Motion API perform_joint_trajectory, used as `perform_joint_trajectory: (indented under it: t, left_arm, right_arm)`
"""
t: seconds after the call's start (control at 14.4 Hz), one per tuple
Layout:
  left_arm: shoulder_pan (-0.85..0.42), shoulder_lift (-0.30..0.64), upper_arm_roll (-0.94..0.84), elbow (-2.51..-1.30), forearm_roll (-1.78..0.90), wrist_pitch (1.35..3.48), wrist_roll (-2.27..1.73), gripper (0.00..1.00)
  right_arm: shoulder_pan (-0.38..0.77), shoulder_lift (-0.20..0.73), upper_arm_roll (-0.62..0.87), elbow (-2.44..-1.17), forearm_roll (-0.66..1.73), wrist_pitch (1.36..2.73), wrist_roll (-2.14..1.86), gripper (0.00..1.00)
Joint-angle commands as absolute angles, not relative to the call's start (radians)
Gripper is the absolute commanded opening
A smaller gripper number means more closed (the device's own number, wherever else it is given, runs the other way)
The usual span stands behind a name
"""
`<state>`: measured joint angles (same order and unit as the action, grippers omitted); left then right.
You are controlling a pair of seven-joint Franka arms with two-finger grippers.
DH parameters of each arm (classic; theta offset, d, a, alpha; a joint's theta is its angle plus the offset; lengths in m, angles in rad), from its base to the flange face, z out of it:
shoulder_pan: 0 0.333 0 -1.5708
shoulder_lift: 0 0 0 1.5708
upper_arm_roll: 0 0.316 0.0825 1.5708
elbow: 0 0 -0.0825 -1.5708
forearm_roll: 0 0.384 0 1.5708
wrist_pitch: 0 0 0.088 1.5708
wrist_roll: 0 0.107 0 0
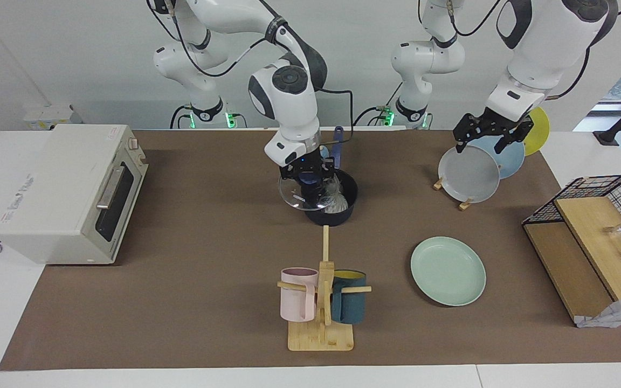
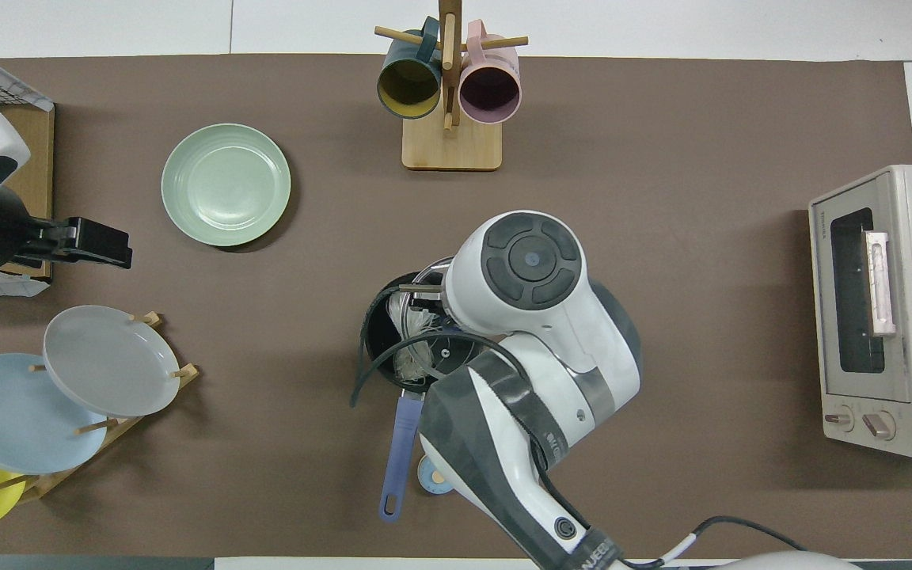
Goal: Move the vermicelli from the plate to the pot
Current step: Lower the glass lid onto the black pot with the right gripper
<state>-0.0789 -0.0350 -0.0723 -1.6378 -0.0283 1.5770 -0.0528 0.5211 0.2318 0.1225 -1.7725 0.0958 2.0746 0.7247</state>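
The dark navy pot point(image 1: 333, 215) stands mid-table with its blue handle point(image 2: 398, 450) pointing toward the robots. The whitish vermicelli point(image 1: 338, 200) lies inside it, and strands point(image 2: 415, 323) show under the right arm in the overhead view. My right gripper point(image 1: 309, 176) is shut on the blue knob of a glass lid point(image 1: 294, 196), held tilted just over the pot's mouth. I cannot tell if the lid touches the rim. The mint-green plate point(image 1: 448, 271) point(image 2: 226, 184) lies bare, farther from the robots. My left gripper point(image 1: 492, 134) point(image 2: 125, 255) hangs open and holds nothing, high over the plate rack.
A wooden rack point(image 1: 466, 203) holds grey, light blue and yellow plates at the left arm's end. A mug stand point(image 1: 321, 323) holds pink and teal mugs. A toaster oven point(image 1: 68, 191) sits at the right arm's end. A wire basket point(image 1: 607, 194) stands beside wooden boards.
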Motion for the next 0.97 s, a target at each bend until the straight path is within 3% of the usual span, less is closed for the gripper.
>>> perform_joint_trajectory:
  t: [0.0, 0.9]
  left_arm:
    - [-0.103, -0.005, -0.051, -1.588, -0.006, 1.546, -0.052, 1.00]
    - [-0.118, -0.008, -0.051, -1.608, -0.015, 1.532, -0.054, 1.00]
  right_arm:
    - [0.561, 0.244, 0.121, -1.776, 0.094, 2.106, 0.791, 0.59]
    - [0.611, 0.285, 0.121, -1.813, 0.081, 2.212, 0.859, 0.59]
